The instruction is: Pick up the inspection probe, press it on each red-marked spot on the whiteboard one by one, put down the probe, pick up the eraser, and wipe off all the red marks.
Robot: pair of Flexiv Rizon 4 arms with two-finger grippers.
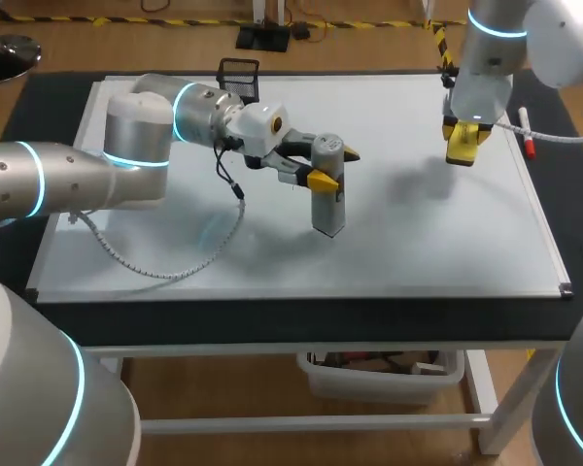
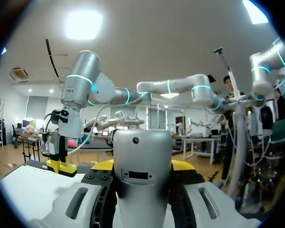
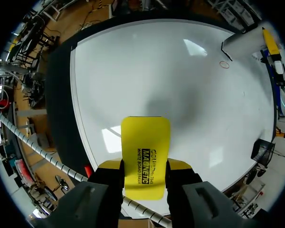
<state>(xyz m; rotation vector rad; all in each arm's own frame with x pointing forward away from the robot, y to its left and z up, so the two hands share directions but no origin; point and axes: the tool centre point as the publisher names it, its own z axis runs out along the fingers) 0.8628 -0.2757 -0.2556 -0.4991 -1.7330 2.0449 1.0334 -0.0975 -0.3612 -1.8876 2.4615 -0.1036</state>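
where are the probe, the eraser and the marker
probe (image 1: 326,199) head view, middle of its grey body
eraser (image 3: 145,156) right wrist view, middle of its yellow face
marker (image 1: 527,132) head view, middle of its barrel

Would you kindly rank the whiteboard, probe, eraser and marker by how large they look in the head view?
1. whiteboard
2. probe
3. eraser
4. marker
The eraser hangs above the board, nearer the camera, so its lead over the thin marker is unsure.
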